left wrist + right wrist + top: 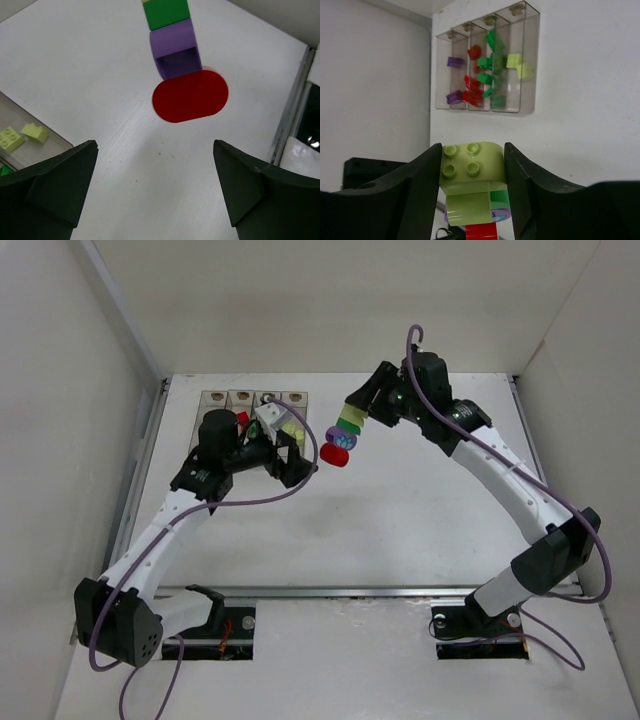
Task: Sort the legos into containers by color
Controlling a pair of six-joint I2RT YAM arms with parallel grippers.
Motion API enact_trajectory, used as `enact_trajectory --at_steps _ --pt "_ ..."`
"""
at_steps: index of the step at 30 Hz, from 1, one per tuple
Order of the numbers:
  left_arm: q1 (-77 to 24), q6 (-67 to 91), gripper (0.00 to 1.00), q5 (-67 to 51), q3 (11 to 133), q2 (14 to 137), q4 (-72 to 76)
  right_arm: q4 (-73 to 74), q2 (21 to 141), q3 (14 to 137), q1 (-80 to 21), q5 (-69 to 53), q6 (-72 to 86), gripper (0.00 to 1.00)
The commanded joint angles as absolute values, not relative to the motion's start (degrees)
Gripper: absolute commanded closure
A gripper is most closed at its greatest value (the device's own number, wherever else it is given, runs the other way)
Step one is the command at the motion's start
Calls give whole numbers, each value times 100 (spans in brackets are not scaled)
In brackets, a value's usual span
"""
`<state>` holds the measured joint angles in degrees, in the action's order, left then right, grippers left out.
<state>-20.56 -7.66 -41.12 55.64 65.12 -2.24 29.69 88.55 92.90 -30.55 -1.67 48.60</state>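
The right end effector [472, 149] is clamping a pale yellow brick [470, 172] between its fingers. That brick is topping a stack [343, 438] of legos, with a green brick [166, 12], a purple brick [174, 47] and a rounded red brick [190, 96] hanging below it in turn. The stack is tilting out over the worktop [420, 510], near the containers [530, 60] but apart from them; its red end is well clear of the worktop.

The left end effector [155, 160] is gaping wide with nothing between its fingers, just beside the containers and facing the red brick.

Inside the containers, purple pieces [454, 61] are lying in one end bin; red pieces [474, 52] are lying in the next; green pieces [485, 63] are filling the third; pale yellow pieces [520, 67] are lying in the other end bin.
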Motion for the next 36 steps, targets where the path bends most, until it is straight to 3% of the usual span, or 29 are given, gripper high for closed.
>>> enact_trajectory --at_steps 1,10,17,36 --pt "-2083 52 0 -4727 5678 6478 684 2049 8692 9439 -3182 -157 5396 100" --pt "-1873 -70 0 -7143 5783 6776 1046 1003 8622 9272 -3234 -1177 4301 100" --pt "-1819 243 0 -7962 5959 6943 1333 941 8622 9562 -3234 -2379 3192 100" --pt "-1819 1354 0 -7418 6012 7233 2259 290 8675 9492 -3419 -2725 3410 100"
